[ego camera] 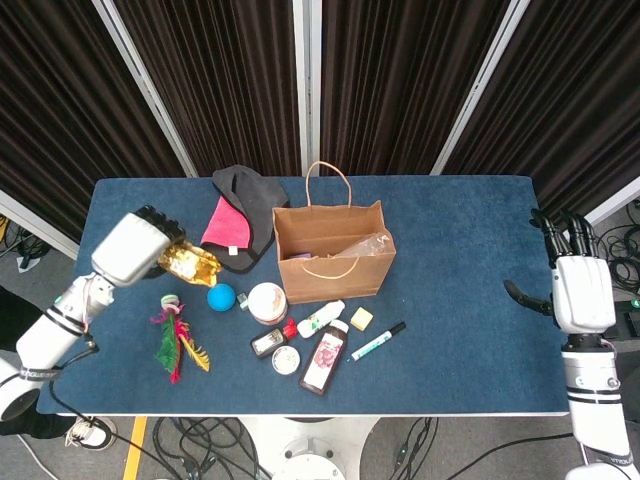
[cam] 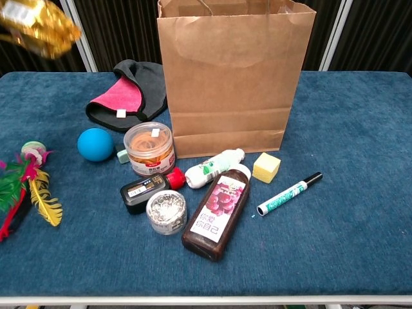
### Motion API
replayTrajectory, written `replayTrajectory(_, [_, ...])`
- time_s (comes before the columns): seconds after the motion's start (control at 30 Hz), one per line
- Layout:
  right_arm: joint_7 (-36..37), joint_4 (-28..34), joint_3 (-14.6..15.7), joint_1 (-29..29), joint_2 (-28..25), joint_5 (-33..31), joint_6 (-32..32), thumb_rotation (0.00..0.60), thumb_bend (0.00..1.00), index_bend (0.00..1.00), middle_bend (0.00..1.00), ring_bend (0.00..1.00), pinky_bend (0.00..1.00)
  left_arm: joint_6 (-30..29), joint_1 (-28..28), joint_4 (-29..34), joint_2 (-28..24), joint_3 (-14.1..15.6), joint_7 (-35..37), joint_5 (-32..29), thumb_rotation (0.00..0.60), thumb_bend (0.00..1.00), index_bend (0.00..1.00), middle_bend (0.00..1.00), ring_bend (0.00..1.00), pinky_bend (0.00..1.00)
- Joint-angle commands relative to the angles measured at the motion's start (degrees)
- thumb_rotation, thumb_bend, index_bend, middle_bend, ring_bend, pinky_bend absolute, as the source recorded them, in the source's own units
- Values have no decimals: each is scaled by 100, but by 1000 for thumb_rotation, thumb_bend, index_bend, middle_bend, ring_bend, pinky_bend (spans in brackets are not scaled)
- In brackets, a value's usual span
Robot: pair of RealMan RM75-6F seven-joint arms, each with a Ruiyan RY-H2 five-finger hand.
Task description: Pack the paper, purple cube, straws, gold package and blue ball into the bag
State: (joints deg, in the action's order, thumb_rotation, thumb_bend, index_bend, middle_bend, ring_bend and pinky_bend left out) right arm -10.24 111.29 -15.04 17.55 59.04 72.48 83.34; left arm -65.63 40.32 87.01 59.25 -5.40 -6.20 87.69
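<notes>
My left hand [ego camera: 133, 247] holds the gold package [ego camera: 189, 264] raised above the table's left side; in the chest view only the gold package [cam: 37, 27] shows, at the top left corner. The brown paper bag [ego camera: 331, 250] stands open at mid-table, with clear plastic showing inside; the bag [cam: 232, 77] fills the middle of the chest view. The blue ball [ego camera: 221, 296] lies on the cloth left of the bag, and the ball [cam: 95, 144] is free. My right hand [ego camera: 580, 285] hovers open past the table's right edge.
A black and pink cap [ego camera: 240, 218] lies behind-left of the bag. A feather toy [cam: 26, 187], round tub [cam: 149, 149], small tin [cam: 166, 212], dark bottle [cam: 217, 210], white bottle [cam: 214, 167], yellow cube [cam: 266, 167] and marker [cam: 289, 194] lie in front of the bag.
</notes>
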Motion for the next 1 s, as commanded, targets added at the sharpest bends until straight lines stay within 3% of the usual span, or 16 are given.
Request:
replayTrajectory(0.03, [42, -34, 19, -32, 2, 16, 6, 600, 64, 96, 204, 8, 0, -274, -41, -148, 119, -395, -83, -415, 600, 284, 600, 604, 465, 399])
replayTrajectory(0.2, [89, -72, 32, -60, 7, 40, 3, 600, 64, 97, 204, 8, 0, -617, 8, -233, 446, -904, -10, -849, 600, 284, 600, 604, 465, 398])
replayTrajectory(0.53, [239, -96, 34, -98, -24, 65, -49, 600, 64, 97, 204, 7, 0, -749, 243, 478, 898, -1745, 411, -1739, 600, 284, 601, 604, 465, 402])
replayTrajectory(0.73, [159, -44, 46, -92, -53, 74, -93, 600, 64, 97, 204, 7, 0, -596, 482, 1208, 1123, -2300, 755, -2475, 600, 284, 601, 604, 464, 403])
replayTrajectory(1.0, [-255, -90, 196, -138, -67, -205, -237, 600, 65, 97, 202, 7, 0, -411, 796, 1262, 1609, -2512, 1150, -2755, 600, 284, 601, 604, 464, 404])
